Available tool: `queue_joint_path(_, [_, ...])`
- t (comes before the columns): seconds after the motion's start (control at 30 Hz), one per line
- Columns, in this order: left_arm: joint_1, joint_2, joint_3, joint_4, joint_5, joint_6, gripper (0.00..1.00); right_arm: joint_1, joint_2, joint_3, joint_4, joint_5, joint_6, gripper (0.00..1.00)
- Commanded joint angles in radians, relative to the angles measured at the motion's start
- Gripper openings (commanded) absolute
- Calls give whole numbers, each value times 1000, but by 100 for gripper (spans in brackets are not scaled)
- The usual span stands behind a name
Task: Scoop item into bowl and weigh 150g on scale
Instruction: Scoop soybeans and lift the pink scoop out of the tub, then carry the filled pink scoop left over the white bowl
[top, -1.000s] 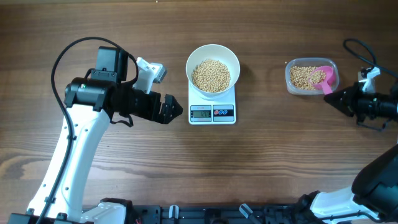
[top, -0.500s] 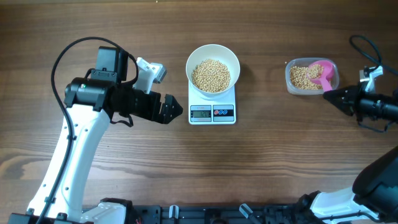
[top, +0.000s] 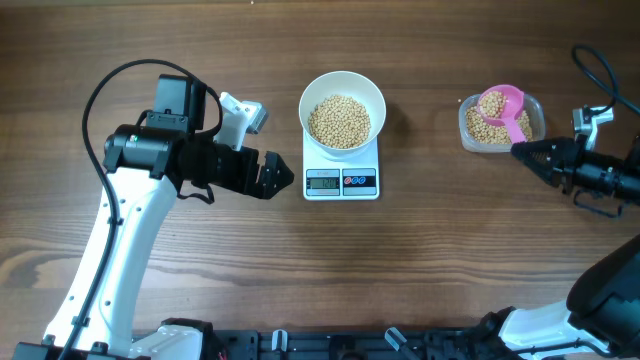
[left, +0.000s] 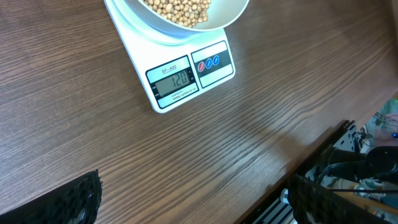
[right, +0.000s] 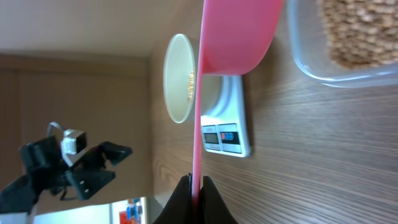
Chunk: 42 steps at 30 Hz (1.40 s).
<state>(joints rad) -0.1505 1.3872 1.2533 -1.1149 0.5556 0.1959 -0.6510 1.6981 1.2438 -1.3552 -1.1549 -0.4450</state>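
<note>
The white bowl (top: 308, 100) stands on the white scale (top: 341, 182) and holds a heap of pale-tan beans (top: 339, 120). In the left wrist view the scale (left: 186, 74) has its display lit. My right gripper (top: 527, 151) is shut on the handle of a pink scoop (top: 516, 128). The scoop's cup holds beans and hangs over the clear tub (top: 468, 128). From the right wrist, the scoop (right: 236, 31) runs up from the right gripper (right: 196, 186) towards the bowl (right: 177, 78). My left gripper (top: 277, 178) is open and empty, just left of the scale.
The clear tub (right: 311, 68) with more beans sits at the far right of the wooden table. The table's front edge (left: 323, 146) lies well away from the left gripper's fingers (left: 81, 196). Cables loop beside both arms.
The right gripper has lifted the pink scoop out of the tub's right side and swung it left and up, now with beans in it. The left arm has not moved.
</note>
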Motion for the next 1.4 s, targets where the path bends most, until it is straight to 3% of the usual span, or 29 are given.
queue_joint_path(0.0, [-5,-10,-4,0,19,-2,100,11,13,-11,-25,-90,-91,4])
queue_joint_path(0.67, [-5,-10,-4,0,19,-2,100,447,11,78,-31,-116,-20,5])
queue_joint_path(1.0, [-5,-10,-4,0,19,-2,100,640,-12,126,281,170,421,4])
queue_joint_path(1.2, [-5,-10,-4,0,19,-2,100,743,-34,133,375,261,454,4])
queue_joint_path(1.37, [-5,-10,-4,0,19,-2,100,834,-71,174,398,527,508,4])
